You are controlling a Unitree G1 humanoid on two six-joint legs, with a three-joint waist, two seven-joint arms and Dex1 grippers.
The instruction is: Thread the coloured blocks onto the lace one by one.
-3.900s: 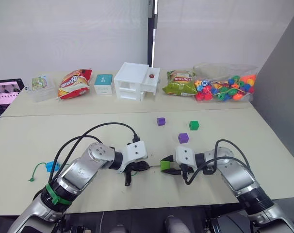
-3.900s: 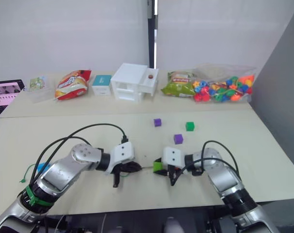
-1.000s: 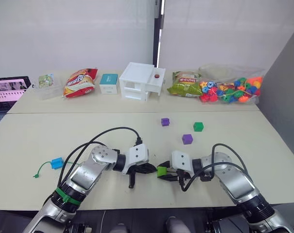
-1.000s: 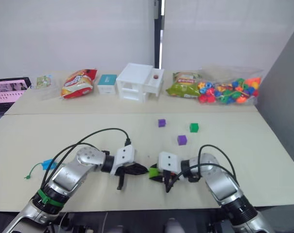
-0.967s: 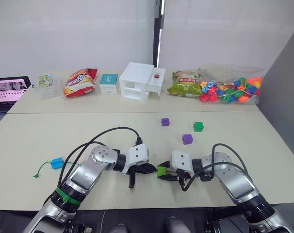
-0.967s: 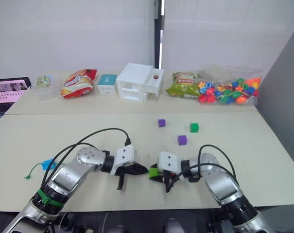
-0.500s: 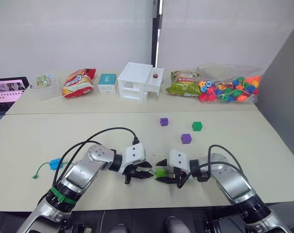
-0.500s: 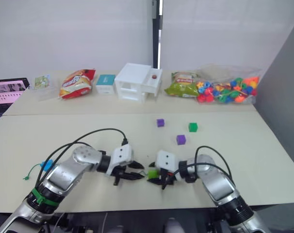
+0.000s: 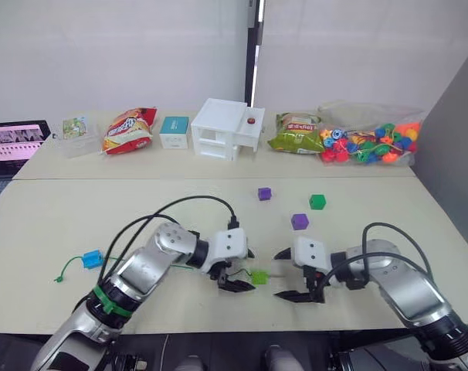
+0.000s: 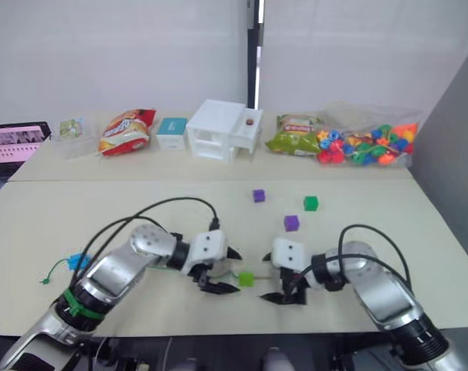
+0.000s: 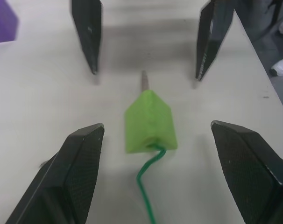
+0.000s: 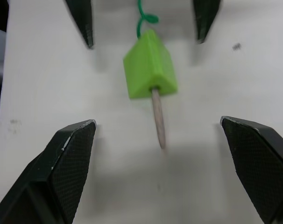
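Light green block (image 9: 259, 276): lying on the table (image 9: 49, 224) between the two grippers, threaded on the lace; touching neither gripper.
Lace (image 11: 146, 198): green cord entering one face of the light green block, stiff pale tip (image 12: 158, 116) sticking out of the opposite face and resting on the table; cord trailing back under the left arm toward the blue block.
Blue block (image 9: 90, 259): sitting far out on the left of the table, on the lace, with the knotted cord end (image 9: 59, 273) curling just beyond it.
Purple blocks: one (image 9: 300, 221) lying just beyond the right gripper, the other (image 9: 264, 193) lying farther back toward mid-table; both loose.
Dark green block (image 9: 317, 202): lying loose, beside the farther purple block and to its right.
Left gripper (image 9: 239, 270): hanging low over the table just left of the light green block, fingers spread wide, gripping nothing.
Right gripper (image 9: 289, 274): facing the left gripper from just right of the light green block, fingers spread wide, gripping nothing.
Back of table: carrying a white drawer unit (image 9: 225, 128), snack bags (image 9: 127, 130), and a clear bag of round beads (image 9: 366, 144).
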